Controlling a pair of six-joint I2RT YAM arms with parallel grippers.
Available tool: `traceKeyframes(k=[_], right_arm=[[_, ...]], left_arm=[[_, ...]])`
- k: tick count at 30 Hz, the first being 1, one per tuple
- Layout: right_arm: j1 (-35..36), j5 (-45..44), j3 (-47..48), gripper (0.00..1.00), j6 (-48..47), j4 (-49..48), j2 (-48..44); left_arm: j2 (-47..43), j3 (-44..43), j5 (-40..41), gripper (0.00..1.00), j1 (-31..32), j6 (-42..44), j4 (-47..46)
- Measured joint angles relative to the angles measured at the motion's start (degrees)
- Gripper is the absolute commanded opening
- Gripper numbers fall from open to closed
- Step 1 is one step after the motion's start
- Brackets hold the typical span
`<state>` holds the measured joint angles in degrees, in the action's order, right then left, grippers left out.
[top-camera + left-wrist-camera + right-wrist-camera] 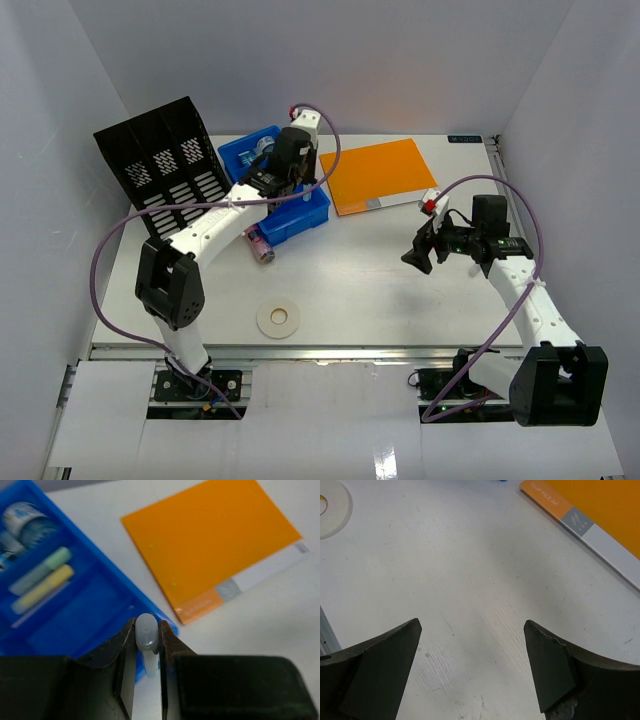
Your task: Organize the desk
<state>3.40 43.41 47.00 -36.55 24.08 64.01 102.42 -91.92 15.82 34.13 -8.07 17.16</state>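
My left jaws are clenched on a slim stick (pixel 146 635) with a rounded pale-grey cap and a white body. It is pinched from both sides, the cap poking out past the tips, and I cannot tell what kind of stick it is. Just ahead and to the left of these jaws sits the blue tray (pixel 100 575), with the cap over the tray's nearest corner. A green highlighter (pixel 42 570) and a yellow highlighter (pixel 45 587) lie side by side in one of its compartments. A tape roll (pixel 27 520) sits in another compartment further off. Ahead and to the right of those jaws an orange clip file (pixel 210 545) lies flat on the tabletop (pixel 280 630).

My right jaws are released, spread wide with nothing between them, hanging over bare tabletop. Ahead and to their left lies a white tape ring (pixel 330 505). Ahead and to their right is the clip file's near edge.

From above, the tabletop is a large, flat white rectangle that lies under both arms and carries everything. A metal rail (pixel 330 352) runs along its near edge. Close under the right jaws its surface shows faint scratches and a few dark specks. A black file rack (pixel 165 165) stands to the left of the left jaws. A pink cylinder (pixel 260 245) lies just beside the tray's near side.
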Motion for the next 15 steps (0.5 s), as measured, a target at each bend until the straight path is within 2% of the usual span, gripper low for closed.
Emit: traceKeyframes(k=[4, 8, 15], right_arm=[[0.0, -0.9, 0.0, 0.9, -0.1, 0.0, 0.1], [0.0, -1.3, 0.0, 0.9, -0.2, 0.0, 0.3], [-0.1, -2.2, 0.0, 0.9, -0.6, 0.0, 1.1]], left_arm=[[3.2, -7.1, 5.9, 0.04, -2.0, 9.0, 1.6], [11.0, -14.1, 9.3, 0.04, -5.6, 14.9, 1.3], [24.1, -17.2, 12.3, 0.05, -12.5, 20.5, 0.9]])
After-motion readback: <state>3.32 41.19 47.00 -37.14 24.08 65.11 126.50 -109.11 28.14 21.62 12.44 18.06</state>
